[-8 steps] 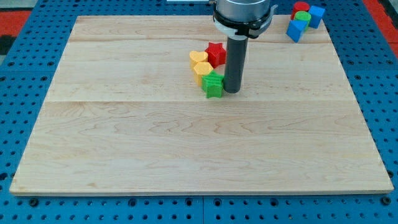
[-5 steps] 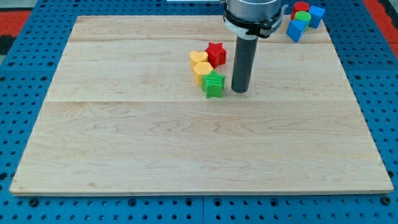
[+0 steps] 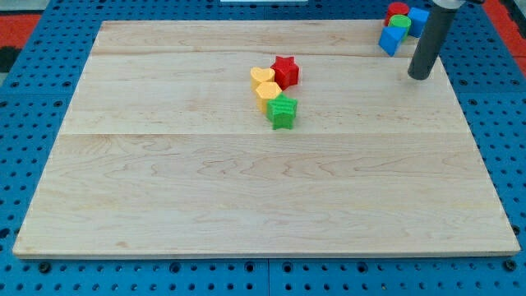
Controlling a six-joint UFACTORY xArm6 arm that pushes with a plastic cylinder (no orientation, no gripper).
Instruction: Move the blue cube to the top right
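Two clusters sit on the bench (image 3: 164, 189): the blue cube (image 3: 419, 20) with a red block (image 3: 397, 9), green block (image 3: 400, 22) and second blue block (image 3: 389, 39) at the view's top right, others mid-bench. The tool, a plain rod holding nothing, has swung from the green star (image 3: 282, 112) to set its tip (image 3: 420, 76) just below that corner group, so the cube looks already placed.

Most of the wooden board (image 3: 205, 205) is bare. A small bunch sits just above the middle: red star (image 3: 286, 71), two yellow blocks (image 3: 265, 85), green star (image 3: 282, 111). More blocks crowd the upper right corner, blue cube (image 3: 390, 40) included.
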